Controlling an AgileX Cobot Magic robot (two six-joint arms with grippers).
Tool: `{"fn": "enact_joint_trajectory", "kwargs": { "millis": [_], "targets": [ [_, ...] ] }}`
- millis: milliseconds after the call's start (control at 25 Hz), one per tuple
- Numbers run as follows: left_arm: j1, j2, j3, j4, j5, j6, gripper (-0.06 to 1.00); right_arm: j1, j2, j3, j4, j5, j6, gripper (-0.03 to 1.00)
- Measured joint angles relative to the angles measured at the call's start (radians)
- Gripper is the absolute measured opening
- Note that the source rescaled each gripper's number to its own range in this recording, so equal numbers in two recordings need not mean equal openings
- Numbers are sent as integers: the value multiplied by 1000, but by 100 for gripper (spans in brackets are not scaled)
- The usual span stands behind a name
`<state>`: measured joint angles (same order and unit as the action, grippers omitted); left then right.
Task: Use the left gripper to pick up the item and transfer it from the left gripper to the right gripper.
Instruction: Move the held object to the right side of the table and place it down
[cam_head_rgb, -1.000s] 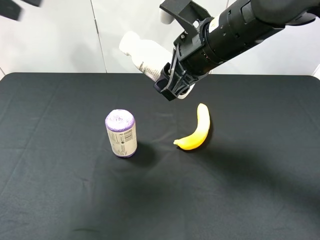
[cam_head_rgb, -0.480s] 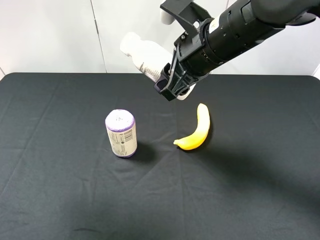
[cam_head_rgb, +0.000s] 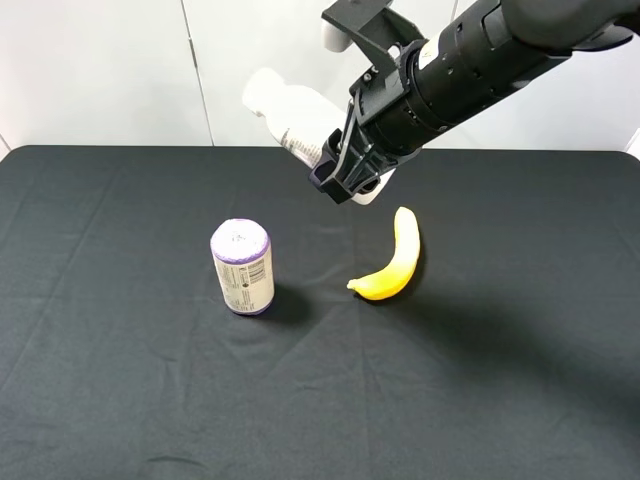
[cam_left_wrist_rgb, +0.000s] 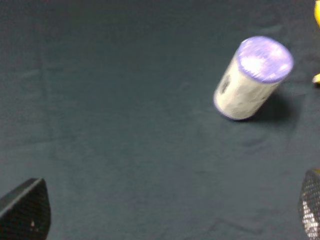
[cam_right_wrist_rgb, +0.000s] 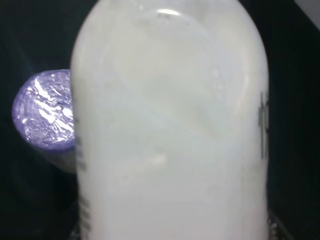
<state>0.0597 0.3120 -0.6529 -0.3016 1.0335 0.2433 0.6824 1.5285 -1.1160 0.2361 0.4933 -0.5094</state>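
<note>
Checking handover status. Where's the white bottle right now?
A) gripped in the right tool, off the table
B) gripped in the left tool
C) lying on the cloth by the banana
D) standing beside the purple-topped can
A: the white bottle sticks out of the shut right tool, raised clear of the table. The left tool is open, with cloth, the can and a bit of the banana in its view.

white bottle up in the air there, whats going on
The right gripper holds the white bottle tilted in the air above the black table, jaws shut on it. The left gripper is open and empty, so the handover appears done. The purple-topped can stands and the banana lies on the table, neither touched by a gripper.
</note>
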Motion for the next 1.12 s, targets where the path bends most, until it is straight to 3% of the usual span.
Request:
{"fn": "enact_joint_trajectory", "kwargs": {
  "millis": [160,320,560,800,1120],
  "targets": [
    [0,-154,67,64,26,-8,100,0,0,0,0,0,14,16],
    [0,-245,100,167,94,-99,100,0,0,0,0,5,46,16],
    [0,-274,132,302,101,-220,100,0,0,0,0,23,71,16],
    [0,-274,166,324,39,-256,100,0,0,0,0,31,104,16],
    [-3,-274,167,313,34,-231,100,0,0,0,1,31,104,16]
  ]
}}
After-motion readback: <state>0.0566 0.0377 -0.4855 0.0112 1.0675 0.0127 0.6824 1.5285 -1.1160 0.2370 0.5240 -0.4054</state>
